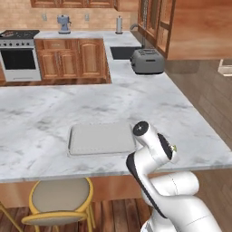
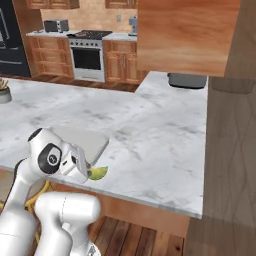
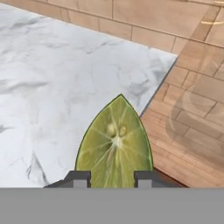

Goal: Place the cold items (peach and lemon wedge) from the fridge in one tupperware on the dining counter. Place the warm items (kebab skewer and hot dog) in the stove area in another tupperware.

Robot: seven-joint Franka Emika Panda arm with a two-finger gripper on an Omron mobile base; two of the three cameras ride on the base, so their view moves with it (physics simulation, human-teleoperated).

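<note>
since the lemon wedge (image 3: pixel 114 144) must reach the tupperware (image 1: pixel 101 138) on the dining counter (image 1: pixel 136 97), the gripper (image 3: pixel 112 177) pinches it between closed jaws. it hangs at the counter's near edge, just beside the tupperware.

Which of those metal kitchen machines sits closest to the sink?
The grey toaster, right beside the sink on the marble counter. The blue coffee maker stands far back, near the stove.

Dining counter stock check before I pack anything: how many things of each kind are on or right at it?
Tupperware: 1
Toaster: 1
Lemon wedge, held in the end effector at the counter's edge: 1
Total: more than 3, with the potted plant and the stools
</note>
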